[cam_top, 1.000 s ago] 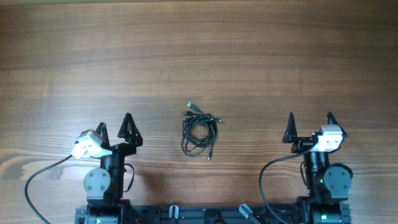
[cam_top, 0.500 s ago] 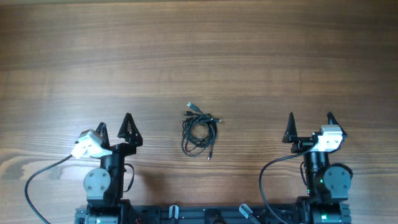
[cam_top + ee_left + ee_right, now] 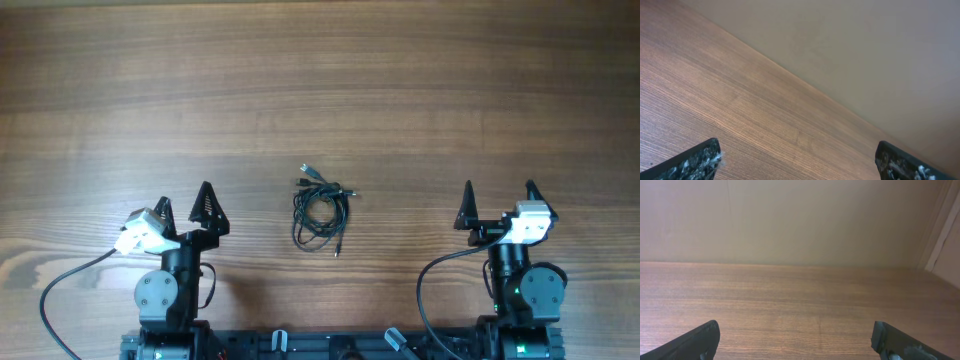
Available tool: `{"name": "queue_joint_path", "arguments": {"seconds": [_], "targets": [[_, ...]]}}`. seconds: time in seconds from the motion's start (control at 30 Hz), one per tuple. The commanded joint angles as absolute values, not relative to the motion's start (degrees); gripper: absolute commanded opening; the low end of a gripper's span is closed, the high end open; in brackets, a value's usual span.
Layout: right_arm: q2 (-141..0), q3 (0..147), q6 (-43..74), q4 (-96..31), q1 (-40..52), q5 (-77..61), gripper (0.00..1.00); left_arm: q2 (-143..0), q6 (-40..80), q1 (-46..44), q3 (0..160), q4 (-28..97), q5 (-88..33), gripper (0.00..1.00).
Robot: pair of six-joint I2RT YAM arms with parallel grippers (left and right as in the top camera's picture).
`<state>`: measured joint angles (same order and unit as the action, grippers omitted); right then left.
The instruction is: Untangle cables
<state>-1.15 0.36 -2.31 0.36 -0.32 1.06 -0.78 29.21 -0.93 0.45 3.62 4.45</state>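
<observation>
The cables (image 3: pixel 320 209) lie as one small dark tangle of thin loops with small plug ends on the wooden table, midway between the arms. My left gripper (image 3: pixel 186 205) is open and empty, well to the left of the tangle. My right gripper (image 3: pixel 498 200) is open and empty, well to the right of it. In the left wrist view the open fingertips (image 3: pixel 799 159) frame bare wood. In the right wrist view the open fingertips (image 3: pixel 796 337) also frame bare wood. The cables show in neither wrist view.
The wooden table (image 3: pixel 320 90) stretches far beyond the tangle. A beige wall (image 3: pixel 790 220) rises behind its far edge. Thicker black wires (image 3: pixel 60 280) run from the arm bases at the near edge.
</observation>
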Motion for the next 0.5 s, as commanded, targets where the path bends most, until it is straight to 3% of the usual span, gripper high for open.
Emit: {"name": "queue_joint_path", "arguments": {"seconds": [0.0,0.47], "targets": [[-0.27,0.3,-2.94,0.34,-0.58,-0.05,1.0,-0.32,28.29,-0.47,0.34,3.73,4.56,1.0],[-0.27,0.3,-2.96,0.34,-0.58,-0.05,1.0,-0.32,28.29,-0.47,0.34,3.22,4.58,1.0]]}}
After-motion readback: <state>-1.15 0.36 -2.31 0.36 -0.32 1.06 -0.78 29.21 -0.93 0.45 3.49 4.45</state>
